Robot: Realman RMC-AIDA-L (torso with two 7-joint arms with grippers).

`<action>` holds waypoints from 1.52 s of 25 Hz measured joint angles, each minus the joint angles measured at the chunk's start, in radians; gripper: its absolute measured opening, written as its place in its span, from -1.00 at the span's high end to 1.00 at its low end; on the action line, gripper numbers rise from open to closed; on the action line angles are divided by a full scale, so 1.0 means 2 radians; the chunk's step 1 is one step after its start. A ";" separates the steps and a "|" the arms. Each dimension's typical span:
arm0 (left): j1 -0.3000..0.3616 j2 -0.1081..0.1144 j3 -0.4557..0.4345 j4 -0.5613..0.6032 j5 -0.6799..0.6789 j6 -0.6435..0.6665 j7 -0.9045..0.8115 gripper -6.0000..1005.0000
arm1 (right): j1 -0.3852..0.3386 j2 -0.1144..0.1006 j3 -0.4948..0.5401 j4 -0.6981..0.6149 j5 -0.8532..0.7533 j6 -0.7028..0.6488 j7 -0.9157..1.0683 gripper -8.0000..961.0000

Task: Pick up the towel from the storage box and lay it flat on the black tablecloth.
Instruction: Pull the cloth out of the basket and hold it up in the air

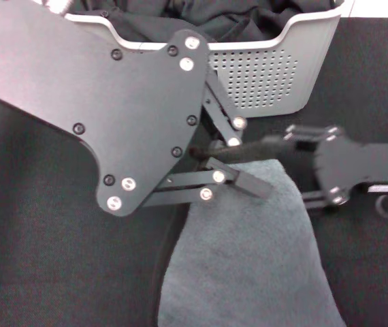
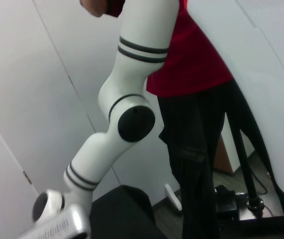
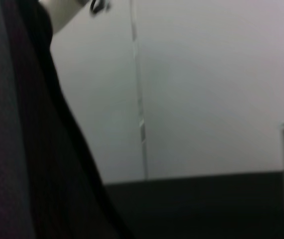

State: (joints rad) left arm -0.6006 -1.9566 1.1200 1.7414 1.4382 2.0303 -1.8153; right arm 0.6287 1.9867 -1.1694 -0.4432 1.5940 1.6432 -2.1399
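Observation:
The grey-teal towel (image 1: 248, 259) hangs from my left gripper in front of the storage box (image 1: 282, 75). It is narrow at its far end and widens toward the near edge. My left gripper (image 1: 248, 163) grips the towel's far end; its lower finger (image 1: 255, 185) lies over the towel's far left corner. My right gripper (image 1: 303, 167) reaches in from the right at the same end of the towel. Of the wrist views, only the right one shows the towel.
Black garments (image 1: 201, 17) fill the basket just behind the grippers. In the left wrist view a person in a red shirt (image 2: 192, 55) stands behind a white robot arm (image 2: 127, 119). The right wrist view shows a pale wall (image 3: 207, 89), with the towel on the left and a black surface below.

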 joint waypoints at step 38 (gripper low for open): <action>-0.004 -0.006 -0.003 -0.011 0.010 -0.001 0.001 0.94 | 0.027 0.013 -0.014 -0.015 -0.049 0.028 0.008 0.45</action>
State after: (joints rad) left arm -0.6086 -1.9693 1.1138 1.7192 1.4592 2.0279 -1.8132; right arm 0.6825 2.0133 -1.1967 -0.4736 1.4967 1.6989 -2.1235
